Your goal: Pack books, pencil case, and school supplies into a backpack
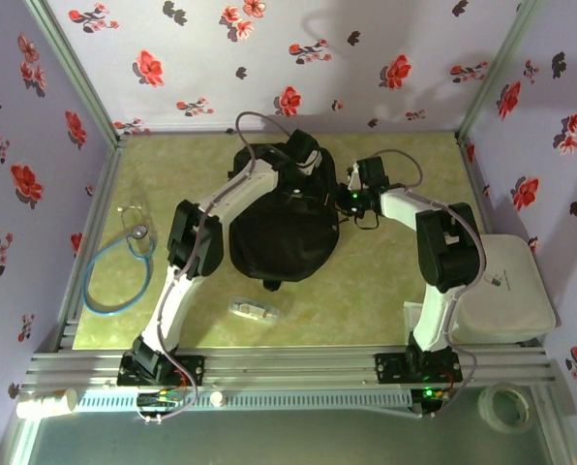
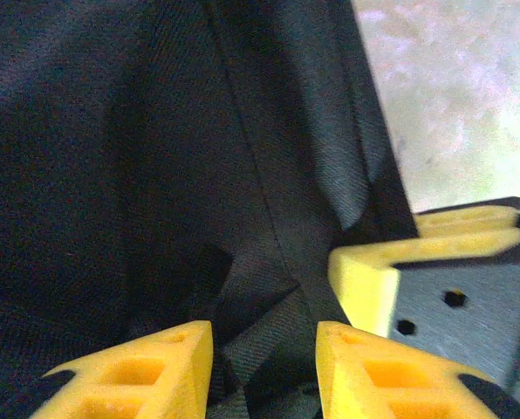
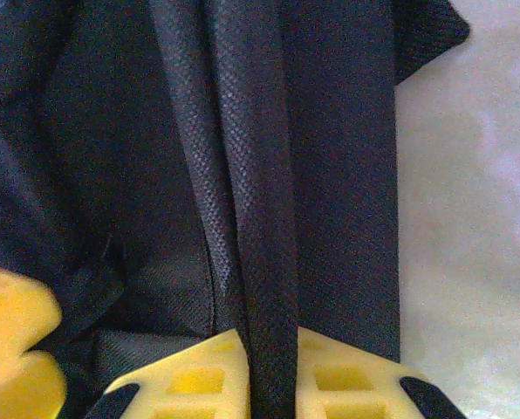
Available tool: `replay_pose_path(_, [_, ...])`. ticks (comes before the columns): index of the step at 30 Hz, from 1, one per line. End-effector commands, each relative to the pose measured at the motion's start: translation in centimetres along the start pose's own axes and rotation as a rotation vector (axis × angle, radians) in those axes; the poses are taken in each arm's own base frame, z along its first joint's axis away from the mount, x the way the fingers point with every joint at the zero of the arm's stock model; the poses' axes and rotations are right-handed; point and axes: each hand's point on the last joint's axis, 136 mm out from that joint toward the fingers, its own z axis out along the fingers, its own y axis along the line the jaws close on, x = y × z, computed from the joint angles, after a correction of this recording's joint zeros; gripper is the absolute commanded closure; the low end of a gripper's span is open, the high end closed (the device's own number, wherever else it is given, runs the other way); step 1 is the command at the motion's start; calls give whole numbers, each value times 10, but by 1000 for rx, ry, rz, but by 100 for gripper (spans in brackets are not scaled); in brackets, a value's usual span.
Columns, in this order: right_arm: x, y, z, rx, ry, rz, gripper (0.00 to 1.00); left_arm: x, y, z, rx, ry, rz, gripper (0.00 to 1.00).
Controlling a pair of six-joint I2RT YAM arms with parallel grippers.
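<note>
The black backpack (image 1: 279,232) lies in the middle of the table. My left gripper (image 1: 306,160) is over its far right part. In the left wrist view its yellow fingers (image 2: 168,358) stand apart, open, with a fold of black backpack fabric (image 2: 112,175) between them. My right gripper (image 1: 350,194) is at the backpack's far right side, shut on a black band of backpack fabric (image 3: 260,175) pinched between its pads (image 3: 199,367). The right gripper's yellow finger (image 2: 373,275) is next to the left one. The translucent pencil case (image 1: 253,310) lies on the table in front of the backpack. The books are out of view.
A blue stethoscope (image 1: 124,262) lies at the left. A white box (image 1: 506,286) sits at the right edge. A tape roll (image 1: 509,405) and a white bottle (image 1: 46,402) lie beyond the front rail. Flowered walls close in the table on three sides.
</note>
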Motion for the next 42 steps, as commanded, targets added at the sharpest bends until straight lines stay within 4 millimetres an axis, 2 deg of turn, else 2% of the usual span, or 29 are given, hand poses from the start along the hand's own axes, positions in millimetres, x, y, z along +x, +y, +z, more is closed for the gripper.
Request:
replay_pose_path(1, [10,20,-9,-97,19,1,87,8,3,4,-30,44,17,64])
replay_pose_path(8, [27,10,-10,-87,42,9,89,11,10,22,-57,65,39,71])
replay_pose_path(9, [29,9,-10,-82,44,10,89,18,14,23,-73,91,45,71])
replay_pose_path(14, [35,3,-10,-67,52,15,90,27,20,33,-124,125,92,71])
replay_pose_path(17, [37,2,-10,-63,53,11,90,32,24,38,-170,134,139,67])
replay_pose_path(24, [44,-2,-11,-43,60,6,90,38,41,48,-306,144,194,67])
replay_pose_path(30, [49,-7,-11,-26,62,10,91,39,48,54,-346,139,161,78])
replay_pose_path(34, [49,-8,-13,-17,55,8,91,31,43,47,-332,111,137,92])
replay_pose_path(37, [48,-12,-14,6,46,9,92,21,33,34,-300,77,117,100])
replay_pose_path(42, [46,-27,-15,83,20,13,93,-5,8,-14,-226,-30,99,100])
